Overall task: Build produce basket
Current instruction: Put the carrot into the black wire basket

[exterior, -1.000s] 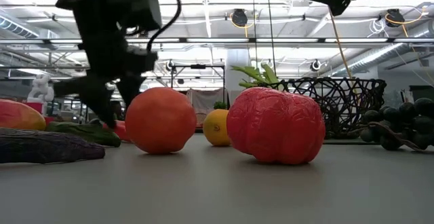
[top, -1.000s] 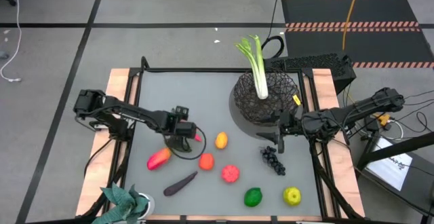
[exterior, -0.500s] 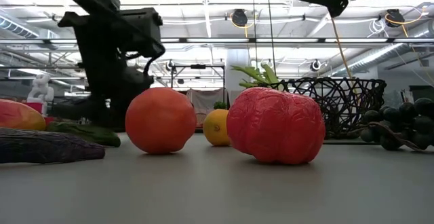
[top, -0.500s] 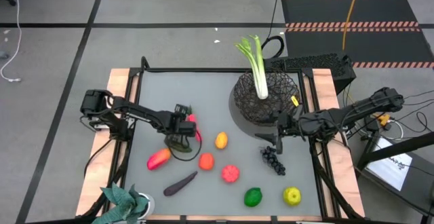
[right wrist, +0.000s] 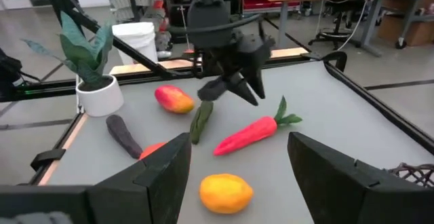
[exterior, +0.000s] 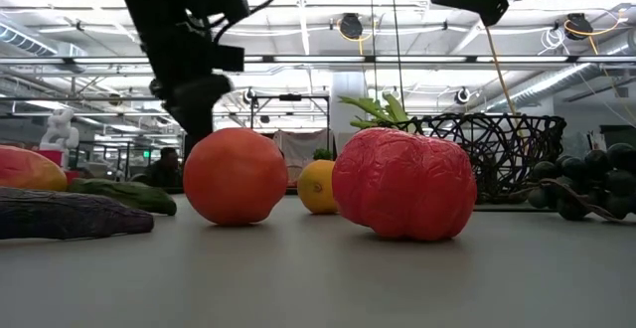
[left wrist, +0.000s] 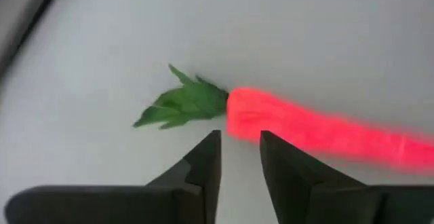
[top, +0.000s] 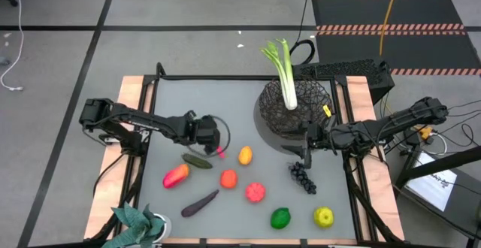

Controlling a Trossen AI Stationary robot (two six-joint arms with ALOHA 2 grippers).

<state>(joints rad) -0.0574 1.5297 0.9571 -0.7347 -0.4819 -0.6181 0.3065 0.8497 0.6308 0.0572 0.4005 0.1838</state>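
From above, the left gripper [top: 208, 133] hangs over the left-centre of the table [top: 218, 101], with the carrot [top: 221, 150] just beside it on the near side and the dark green cucumber [top: 198, 161] a little further toward the front edge. The red-and-yellow fruit [top: 176, 176] and the eggplant [top: 199, 202] lie nearer the front still, the teal plant [top: 139, 224] at the front left corner. To its right sit the small orange fruit [top: 245, 155], the orange-red fruit [top: 228, 179] and the lumpy red fruit [top: 255, 192]. The right gripper [top: 308, 144] waits beside the basket [top: 293, 105], which holds the leek [top: 284, 74]; the dark grapes [top: 302, 176] lie just in front of it, the green fruit [top: 280, 218] and yellow fruit [top: 324, 217] beyond them.

At table height, the left gripper [exterior: 196, 109] hovers above the surface behind the orange-red fruit [exterior: 236, 177], clear of the cucumber [exterior: 124, 195] (its fingers are hard to read here).

From the left wrist, the two fingers [left wrist: 205, 163] stand a narrow gap apart with nothing between them; the carrot [left wrist: 319, 130] lies on the table just past their tips, its green top [left wrist: 182, 104] pointing left.

From the right wrist, the right fingers [right wrist: 165, 175] are spread wide and hold nothing, and the left gripper [right wrist: 234, 83] shows above the carrot [right wrist: 251, 134] without touching it
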